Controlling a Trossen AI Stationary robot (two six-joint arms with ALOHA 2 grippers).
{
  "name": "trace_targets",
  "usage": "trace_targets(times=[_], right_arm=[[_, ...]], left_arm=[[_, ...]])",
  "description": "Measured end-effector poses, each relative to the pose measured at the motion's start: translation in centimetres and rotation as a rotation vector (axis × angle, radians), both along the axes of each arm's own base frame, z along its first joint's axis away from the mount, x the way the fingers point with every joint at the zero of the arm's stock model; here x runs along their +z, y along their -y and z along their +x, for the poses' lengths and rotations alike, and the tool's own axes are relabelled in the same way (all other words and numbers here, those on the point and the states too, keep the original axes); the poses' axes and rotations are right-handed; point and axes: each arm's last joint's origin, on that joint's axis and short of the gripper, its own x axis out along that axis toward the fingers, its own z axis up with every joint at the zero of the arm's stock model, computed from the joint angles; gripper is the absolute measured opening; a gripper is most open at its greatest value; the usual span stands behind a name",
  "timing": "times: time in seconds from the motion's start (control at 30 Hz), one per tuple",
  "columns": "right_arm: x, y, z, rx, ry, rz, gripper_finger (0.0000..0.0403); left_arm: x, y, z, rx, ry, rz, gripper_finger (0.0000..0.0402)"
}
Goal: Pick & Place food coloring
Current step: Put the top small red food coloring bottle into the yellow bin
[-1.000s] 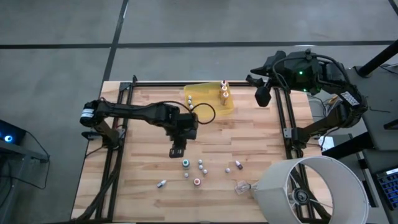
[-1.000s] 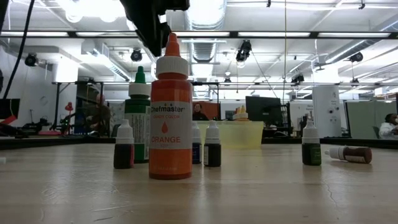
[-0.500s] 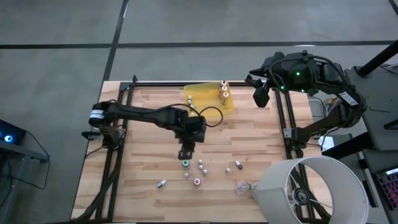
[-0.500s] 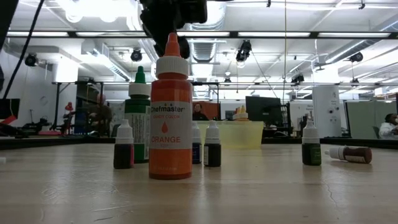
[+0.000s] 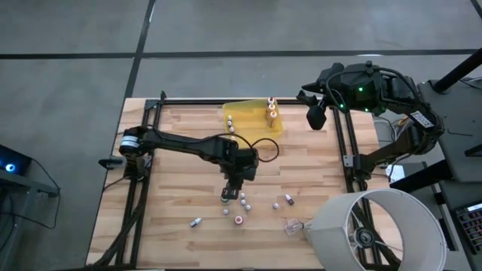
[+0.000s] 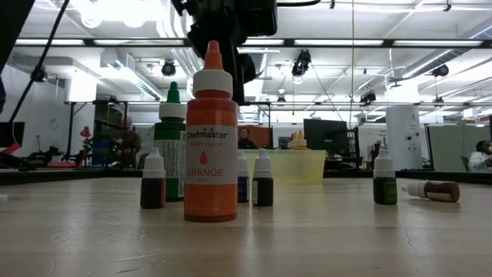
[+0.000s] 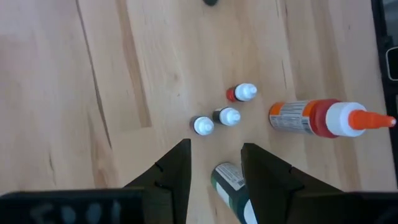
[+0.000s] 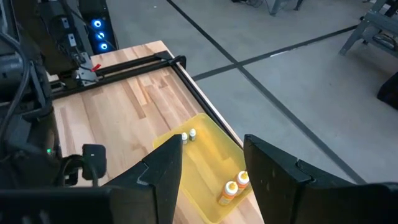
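Several small food coloring bottles stand in a cluster (image 5: pixel 242 203) on the wooden table's near middle. A tall orange bottle (image 6: pixel 210 146) and a green one (image 6: pixel 170 146) rise among them. My left gripper (image 5: pixel 228 194) hovers open just above the green bottle (image 7: pixel 231 185), which shows between its fingers in the left wrist view. A red bottle (image 7: pixel 241 93) and two white-capped ones (image 7: pixel 214 121) stand beyond the fingertips. Two bottles lie on their sides. My right gripper (image 5: pixel 318 117) waits open at the far right, high beside the yellow tray (image 8: pixel 205 155).
The yellow tray (image 5: pixel 252 119) at the far edge holds three tall bottles (image 5: pixel 271 111) and a few small ones (image 5: pixel 230 125). A clear plastic scrap (image 5: pixel 294 226) and a large white lampshade-like cylinder (image 5: pixel 376 229) sit at the near right corner. Black rails border the table.
My left gripper has moved toward the near edge and a little rightward, and has come down lower. It went from bare wood to directly over the green bottle. No bottle has moved.
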Motion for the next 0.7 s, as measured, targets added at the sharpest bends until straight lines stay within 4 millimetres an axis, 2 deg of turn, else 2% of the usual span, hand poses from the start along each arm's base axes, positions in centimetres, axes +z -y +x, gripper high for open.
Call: trace_targets(times=[0.33,0.7], right_arm=[[0.0,0.0,0.0,-0.012,0.010,0.017,0.0164],[-0.1,0.0,0.0,-0.012,0.006,0.020,0.0164]], left_arm=[[-0.3,0.7,0.3,-0.032,0.048,0.084,0.0113],[-4.4,1.6,1.8,-0.056,-0.059,0.092,0.0113]])
